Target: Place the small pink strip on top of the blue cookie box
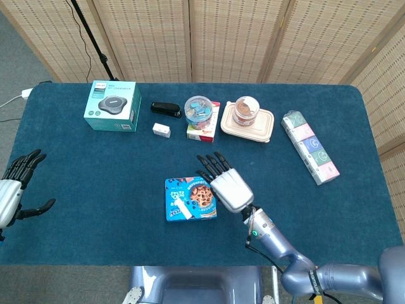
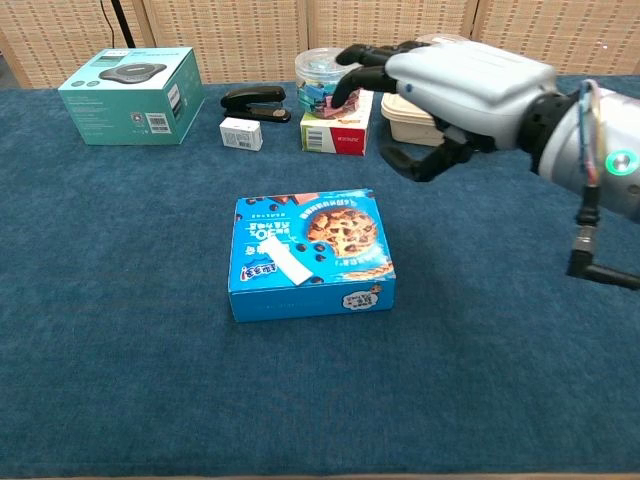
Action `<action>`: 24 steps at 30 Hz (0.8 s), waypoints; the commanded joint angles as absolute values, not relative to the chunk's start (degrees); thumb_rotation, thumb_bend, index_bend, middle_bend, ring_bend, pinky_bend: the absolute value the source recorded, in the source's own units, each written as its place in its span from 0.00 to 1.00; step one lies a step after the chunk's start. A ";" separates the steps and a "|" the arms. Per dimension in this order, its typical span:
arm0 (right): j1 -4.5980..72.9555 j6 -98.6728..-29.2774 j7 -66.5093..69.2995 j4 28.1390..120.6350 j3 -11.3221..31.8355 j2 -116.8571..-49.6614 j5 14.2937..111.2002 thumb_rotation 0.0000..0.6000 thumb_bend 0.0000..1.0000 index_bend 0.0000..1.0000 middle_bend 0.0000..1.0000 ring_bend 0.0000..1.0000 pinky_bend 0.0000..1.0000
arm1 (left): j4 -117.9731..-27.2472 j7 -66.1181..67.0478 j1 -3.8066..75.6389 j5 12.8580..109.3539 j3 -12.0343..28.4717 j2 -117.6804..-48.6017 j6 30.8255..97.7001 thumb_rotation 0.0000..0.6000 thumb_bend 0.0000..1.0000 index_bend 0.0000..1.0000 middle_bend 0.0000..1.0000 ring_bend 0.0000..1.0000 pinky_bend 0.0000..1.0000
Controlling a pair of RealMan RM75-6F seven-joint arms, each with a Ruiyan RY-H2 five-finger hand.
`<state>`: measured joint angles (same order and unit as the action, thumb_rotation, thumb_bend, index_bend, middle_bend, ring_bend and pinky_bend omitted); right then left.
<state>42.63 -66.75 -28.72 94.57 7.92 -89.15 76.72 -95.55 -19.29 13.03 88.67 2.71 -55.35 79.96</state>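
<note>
Chest view shows the small pale-pink flat strip (image 2: 284, 258) lying on the printed lid of the blue cardboard cookie box (image 2: 345, 283), on the lid's left half and close to the front edge. Its long axis runs aslant, from about 10 o'clock down to 4 o'clock. It looks thin and papery, lying flat with nothing touching it, and it reads almost white against the blue print. In the head view the same strip (image 1: 182, 207) sits near the left side of the box (image 1: 201, 197), running roughly from 11 o'clock to 5 o'clock.

From the strip, the silver-grey right hand (image 2: 455, 95) with black fingers lies off at about 2 o'clock in the chest view, raised above the table and well apart from the box. It is empty, fingers spread and lightly curved, pointing toward 9 o'clock. In the head view this hand (image 1: 226, 185) hangs just beside the box's right edge. The left hand (image 1: 14, 192) is far off at about 9 o'clock near the table's left edge, also empty with fingers apart. The right hand is much the nearer.

Judging by how things lie, the strip is already placed. Any coming move only needs the right hand to keep away from 8 o'clock, so as not to brush the strip.
</note>
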 commanded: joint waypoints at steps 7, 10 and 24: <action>33.35 -75.78 -22.82 98.92 2.59 -80.55 82.03 1.00 0.00 0.03 0.00 0.00 0.00 | -95.95 -14.56 11.29 88.12 1.60 -56.86 80.99 1.00 0.23 0.00 0.00 0.00 0.00; 30.15 -78.65 -21.39 100.44 0.72 -76.91 83.66 1.00 0.00 0.02 0.00 0.00 0.00 | -95.89 -13.73 10.45 88.29 1.17 -57.57 81.85 1.00 0.23 0.00 0.00 0.00 0.00; 13.97 -91.37 -8.78 91.26 -6.29 -69.75 87.91 1.00 0.00 0.01 0.00 0.00 0.00 | -91.83 -10.26 7.73 89.38 -0.37 -62.27 84.31 1.00 0.23 0.00 0.00 0.00 0.00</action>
<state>15.58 -90.35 -10.53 92.63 -5.58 -70.14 87.78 -91.95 -10.70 7.85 89.25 -0.35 -61.99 84.14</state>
